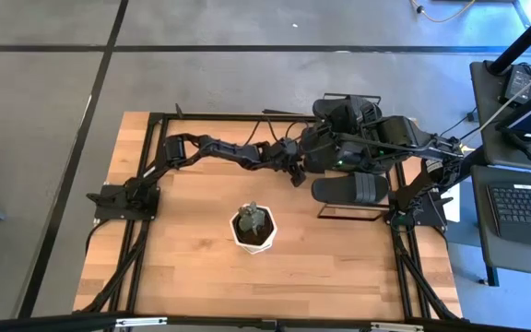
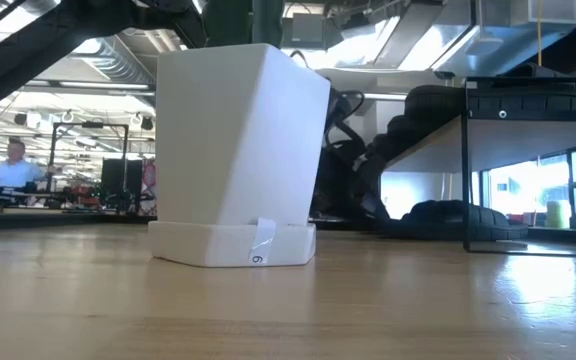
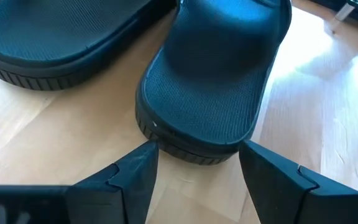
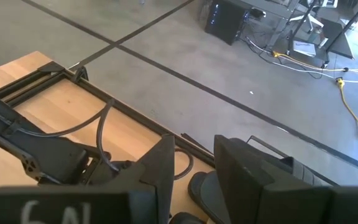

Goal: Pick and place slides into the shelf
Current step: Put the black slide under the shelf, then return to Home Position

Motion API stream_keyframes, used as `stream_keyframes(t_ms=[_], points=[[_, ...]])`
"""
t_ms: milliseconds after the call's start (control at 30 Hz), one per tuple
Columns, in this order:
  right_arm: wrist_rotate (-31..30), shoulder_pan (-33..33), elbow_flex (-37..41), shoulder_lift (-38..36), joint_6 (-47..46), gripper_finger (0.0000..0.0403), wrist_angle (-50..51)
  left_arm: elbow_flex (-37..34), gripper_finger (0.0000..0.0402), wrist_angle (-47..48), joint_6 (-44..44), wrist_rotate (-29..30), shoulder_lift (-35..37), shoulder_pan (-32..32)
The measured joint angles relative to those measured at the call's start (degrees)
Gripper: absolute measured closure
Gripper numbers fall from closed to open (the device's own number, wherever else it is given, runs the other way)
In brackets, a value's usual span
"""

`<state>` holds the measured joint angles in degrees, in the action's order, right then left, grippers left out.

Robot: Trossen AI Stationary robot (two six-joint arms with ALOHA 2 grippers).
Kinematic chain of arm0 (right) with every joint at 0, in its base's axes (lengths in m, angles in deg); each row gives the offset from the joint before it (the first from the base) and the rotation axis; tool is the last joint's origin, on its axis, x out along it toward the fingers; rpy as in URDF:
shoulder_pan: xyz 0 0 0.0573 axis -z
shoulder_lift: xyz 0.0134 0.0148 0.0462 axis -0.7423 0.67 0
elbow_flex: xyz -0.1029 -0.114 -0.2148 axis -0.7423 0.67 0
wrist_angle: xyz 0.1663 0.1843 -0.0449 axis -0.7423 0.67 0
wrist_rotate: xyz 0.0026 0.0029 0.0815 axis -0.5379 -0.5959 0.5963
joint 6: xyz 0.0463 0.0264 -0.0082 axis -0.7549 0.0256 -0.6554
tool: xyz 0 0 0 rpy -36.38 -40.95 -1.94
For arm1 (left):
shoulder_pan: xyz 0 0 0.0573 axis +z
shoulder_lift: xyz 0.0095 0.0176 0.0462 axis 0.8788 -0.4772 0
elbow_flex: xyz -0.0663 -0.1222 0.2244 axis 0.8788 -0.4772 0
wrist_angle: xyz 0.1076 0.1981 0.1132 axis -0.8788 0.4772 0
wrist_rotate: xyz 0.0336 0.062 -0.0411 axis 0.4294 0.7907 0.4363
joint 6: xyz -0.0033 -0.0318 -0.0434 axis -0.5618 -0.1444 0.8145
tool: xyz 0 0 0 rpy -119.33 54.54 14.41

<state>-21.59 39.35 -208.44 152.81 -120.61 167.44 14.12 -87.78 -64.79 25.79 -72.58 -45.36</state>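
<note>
Black slide (image 3: 213, 81) lay on the wooden table (image 3: 55, 124), its heel end just before the left gripper (image 3: 197, 165), whose jaws stood partly open, empty. Right gripper (image 4: 194, 165) hovered above the far table edge, jaws partly open, holding nothing. More slides (image 1: 350, 189) lay at the shelf (image 2: 533, 165). White pot (image 2: 238, 150) carried a tag reading "6". Grey floor and desks lay beyond.

high: straight down | low: tabletop level, close in front of pot (image 2: 238, 150)
</note>
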Motion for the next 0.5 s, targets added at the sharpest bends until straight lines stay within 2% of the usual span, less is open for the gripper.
stream_keyframes(t_ms=[333, 500], points=[[1.17, 0.00, 0.00, 0.00, 0.12, 0.0288, 0.00, 0.00, 0.0184, -0.02, 0.30, 0.74, 0.00, -0.12], [0.75, 0.00, 0.00, -0.41, 1.67, 0.0288, 0.00, -0.06, 0.0184, 5.06, 1.54, -5.57, 1.64, -0.87]])
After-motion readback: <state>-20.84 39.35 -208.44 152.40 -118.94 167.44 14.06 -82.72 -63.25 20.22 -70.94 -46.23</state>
